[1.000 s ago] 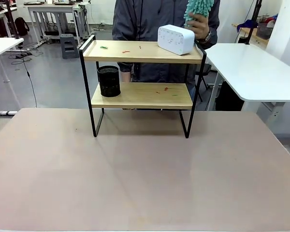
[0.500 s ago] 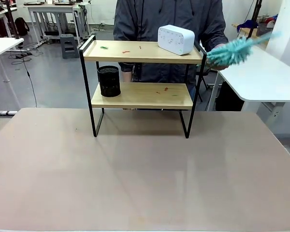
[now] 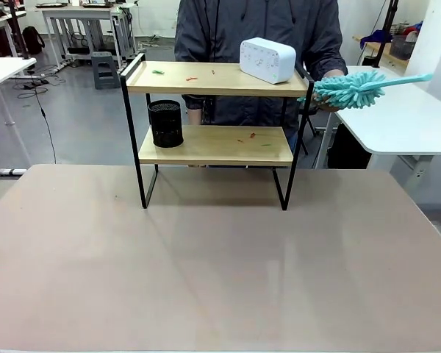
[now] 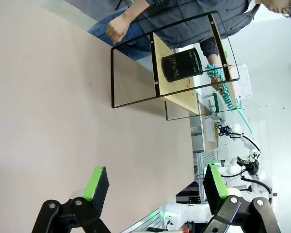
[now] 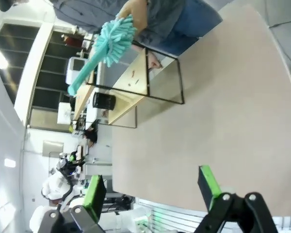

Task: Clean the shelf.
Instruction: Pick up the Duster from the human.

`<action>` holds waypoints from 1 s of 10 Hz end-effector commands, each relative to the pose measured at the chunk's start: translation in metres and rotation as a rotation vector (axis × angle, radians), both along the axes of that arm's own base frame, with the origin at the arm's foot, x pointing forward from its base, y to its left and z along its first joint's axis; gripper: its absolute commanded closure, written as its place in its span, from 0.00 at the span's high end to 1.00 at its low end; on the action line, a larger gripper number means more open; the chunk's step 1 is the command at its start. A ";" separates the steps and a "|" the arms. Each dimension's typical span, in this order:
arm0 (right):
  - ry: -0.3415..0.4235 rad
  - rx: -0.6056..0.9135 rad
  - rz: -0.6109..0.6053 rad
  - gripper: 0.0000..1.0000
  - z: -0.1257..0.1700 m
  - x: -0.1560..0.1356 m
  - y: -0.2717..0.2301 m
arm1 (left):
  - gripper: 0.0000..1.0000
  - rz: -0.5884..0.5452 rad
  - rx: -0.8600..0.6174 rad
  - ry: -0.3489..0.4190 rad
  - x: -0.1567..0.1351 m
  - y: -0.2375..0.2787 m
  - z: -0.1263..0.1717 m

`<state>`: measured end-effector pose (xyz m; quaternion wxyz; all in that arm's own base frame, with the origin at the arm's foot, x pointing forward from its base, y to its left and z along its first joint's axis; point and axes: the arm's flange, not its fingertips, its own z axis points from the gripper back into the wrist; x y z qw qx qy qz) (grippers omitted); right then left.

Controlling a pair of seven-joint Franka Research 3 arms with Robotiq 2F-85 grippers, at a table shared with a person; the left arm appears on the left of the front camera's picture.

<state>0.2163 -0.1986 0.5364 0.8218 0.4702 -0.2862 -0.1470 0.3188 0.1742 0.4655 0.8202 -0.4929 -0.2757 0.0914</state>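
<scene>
Centrally, the shelf [image 3: 206, 79] is seen standing upright on its four legs at the far middle of the tan table [image 3: 220, 265], directly in front of a person [image 3: 257, 22] at the far side. A white box [image 3: 267, 59] is set on the upper board toward the robot's right end, and a black mesh cup [image 3: 165, 123] on the lower board at the robot's left end. Small red and green scraps [image 3: 192, 78] are scattered over both boards. A teal duster [image 3: 353, 88] is held roughly level in the person's hand [image 3: 323, 104] at the shelf's upper right corner; whether it touches the frame cannot be told. The left gripper [image 4: 155, 184] and the right gripper [image 5: 152, 187] are each shown with fingers spread wide and nothing between them, well apart from the shelf, above bare table
</scene>
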 end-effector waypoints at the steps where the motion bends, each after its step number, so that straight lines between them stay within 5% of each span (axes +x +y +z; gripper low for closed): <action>1: 0.061 0.111 0.064 1.00 0.038 0.069 0.017 | 1.00 -0.007 -0.005 -0.031 0.002 -0.001 -0.001; 4: 0.191 0.169 0.082 1.00 0.078 0.199 0.083 | 1.00 -0.007 -0.005 -0.031 0.002 -0.001 -0.001; 6: 0.259 0.193 0.107 1.00 0.071 0.263 0.128 | 1.00 -0.007 -0.005 -0.031 0.002 -0.001 -0.001; 8: 0.372 0.179 0.140 1.00 0.049 0.297 0.157 | 1.00 -0.007 -0.005 -0.031 0.002 -0.001 -0.001; 10: 0.378 0.192 0.127 1.00 0.039 0.299 0.150 | 1.00 -0.007 -0.005 -0.031 0.002 -0.001 -0.001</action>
